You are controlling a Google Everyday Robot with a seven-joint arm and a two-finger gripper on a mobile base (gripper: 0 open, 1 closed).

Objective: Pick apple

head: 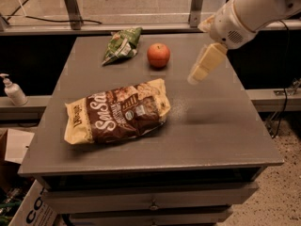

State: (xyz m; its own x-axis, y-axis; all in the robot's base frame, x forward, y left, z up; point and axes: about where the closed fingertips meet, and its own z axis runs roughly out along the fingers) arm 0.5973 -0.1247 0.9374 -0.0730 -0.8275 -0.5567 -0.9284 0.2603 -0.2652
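The apple (158, 55) is small, round and red-orange. It stands upright on the grey table (211, 126) near the far edge, at the middle. My gripper (201, 69) hangs above the table to the right of the apple, pointing down and to the left. It is apart from the apple and holds nothing that I can see. The white arm reaches in from the upper right.
A green snack bag (122, 45) lies just left of the apple. A large brown snack bag (117, 112) lies in front of it at the left middle. A soap dispenser (13, 90) stands off the table's left side. A cardboard box (28, 211) sits on the floor.
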